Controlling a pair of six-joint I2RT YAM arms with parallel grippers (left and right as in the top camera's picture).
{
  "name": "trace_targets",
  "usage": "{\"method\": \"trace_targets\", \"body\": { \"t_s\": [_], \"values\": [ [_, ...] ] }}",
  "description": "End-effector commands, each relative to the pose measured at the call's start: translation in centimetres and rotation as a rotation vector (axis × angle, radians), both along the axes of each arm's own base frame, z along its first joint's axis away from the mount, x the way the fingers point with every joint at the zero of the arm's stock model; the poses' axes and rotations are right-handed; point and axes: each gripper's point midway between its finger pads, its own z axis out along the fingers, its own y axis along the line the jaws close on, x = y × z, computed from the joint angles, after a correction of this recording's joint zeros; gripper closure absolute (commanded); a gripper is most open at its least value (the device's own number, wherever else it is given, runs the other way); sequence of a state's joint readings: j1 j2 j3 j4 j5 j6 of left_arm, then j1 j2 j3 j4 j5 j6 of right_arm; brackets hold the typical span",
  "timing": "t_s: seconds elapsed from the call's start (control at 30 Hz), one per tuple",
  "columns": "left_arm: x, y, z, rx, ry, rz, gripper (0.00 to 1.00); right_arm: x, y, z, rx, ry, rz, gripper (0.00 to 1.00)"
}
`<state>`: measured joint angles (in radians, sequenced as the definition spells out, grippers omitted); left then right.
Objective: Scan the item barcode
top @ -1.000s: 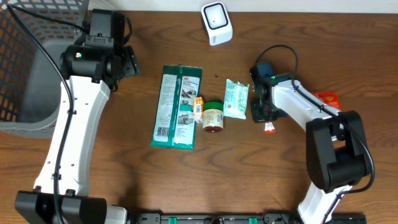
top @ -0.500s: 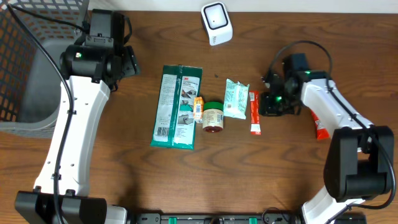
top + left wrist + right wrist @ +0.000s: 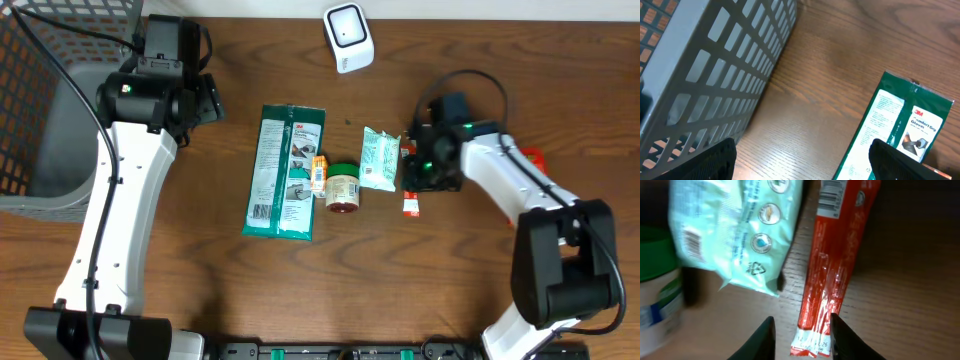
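As seen from above, with the arm bases at the near edge of a dark wooden table (image 3: 200,290), a row of goods lies across the middle. From left to right they are a flat green glove pack (image 3: 286,172), a small orange item (image 3: 319,175), a jar with a green lid (image 3: 343,188), a pale mint pouch (image 3: 380,158) and a thin red stick packet (image 3: 409,203).

The right gripper (image 3: 415,180) sits low over the red stick packet. In the right wrist view the right gripper (image 3: 802,340) has its two dark fingertips (image 3: 765,337) parted on either side of the end of the packet (image 3: 840,255). One fingertip is at the packet's edge, and a sliver of wood shows beside the other. The jaws are not pinching it. The packet lies flat on the wood just beside the mint pouch (image 3: 735,230). A barcode (image 3: 832,200) faces up at the packet's far end.

A second red pack (image 3: 530,156) shows partly behind the right arm.

Farther back on the left, the left gripper (image 3: 205,100) hangs beside a grey mesh basket (image 3: 40,100). In its wrist view the left gripper (image 3: 810,160) has its fingers spread wide, holding nothing.

At the far edge stands a white scanner (image 3: 348,37), well apart from the packet.
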<state>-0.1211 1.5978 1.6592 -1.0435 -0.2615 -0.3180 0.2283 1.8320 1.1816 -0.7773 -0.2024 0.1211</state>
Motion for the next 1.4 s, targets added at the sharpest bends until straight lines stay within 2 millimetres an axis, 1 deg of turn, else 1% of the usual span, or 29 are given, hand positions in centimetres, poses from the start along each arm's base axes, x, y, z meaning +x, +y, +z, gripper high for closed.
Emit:
{"method": "trace_targets", "body": {
  "t_s": [0.0, 0.1, 0.17, 0.33, 0.47, 0.63, 0.73, 0.8, 0.87, 1.03, 1.17, 1.37],
  "values": [
    [0.0, 0.3, 0.0, 0.007, -0.001, 0.017, 0.15, 0.1, -1.9, -0.3, -0.232, -0.043, -0.122, 0.74],
    [0.0, 0.3, 0.0, 0.007, 0.000, 0.017, 0.15, 0.0, -1.5, -0.2, -0.290, -0.069, -0.140, 0.79],
    [0.0, 0.3, 0.0, 0.007, 0.000, 0.017, 0.15, -0.3, -1.1, -0.2, -0.305, -0.070, -0.123, 0.80],
    [0.0, 0.3, 0.0, 0.007, 0.000, 0.017, 0.15, -0.3, -2.1, -0.2, -0.381, -0.093, -0.154, 0.80],
    [0.0, 0.3, 0.0, 0.007, 0.000, 0.017, 0.15, -0.4, -2.1, -0.3, -0.376, -0.091, -0.168, 0.80],
    [0.0, 0.3, 0.0, 0.007, -0.001, 0.017, 0.15, -0.5, -1.2, -0.9, -0.322, -0.087, -0.163, 0.80],
    [0.0, 0.3, 0.0, 0.007, -0.001, 0.017, 0.15, -0.5, -1.2, -1.3, -0.319, -0.093, -0.164, 0.79],
    [0.0, 0.3, 0.0, 0.007, 0.000, 0.017, 0.15, -0.6, -1.2, -1.5, -0.317, -0.096, -0.165, 0.75],
    [0.0, 0.3, 0.0, 0.007, 0.000, 0.017, 0.15, -0.6, -1.2, -1.6, -0.316, -0.098, -0.165, 0.74],
    [0.0, 0.3, 0.0, 0.007, 0.000, 0.017, 0.16, -0.4, -1.1, -1.7, -0.312, -0.104, -0.167, 0.76],
    [0.0, 0.3, 0.0, 0.007, 0.000, 0.017, 0.15, -0.6, -0.6, -1.8, -0.281, -0.092, -0.163, 0.78],
    [0.0, 0.3, 0.0, 0.007, 0.000, 0.017, 0.15, -0.6, -0.7, -1.9, -0.241, -0.070, -0.174, 0.78]
  ]
}}
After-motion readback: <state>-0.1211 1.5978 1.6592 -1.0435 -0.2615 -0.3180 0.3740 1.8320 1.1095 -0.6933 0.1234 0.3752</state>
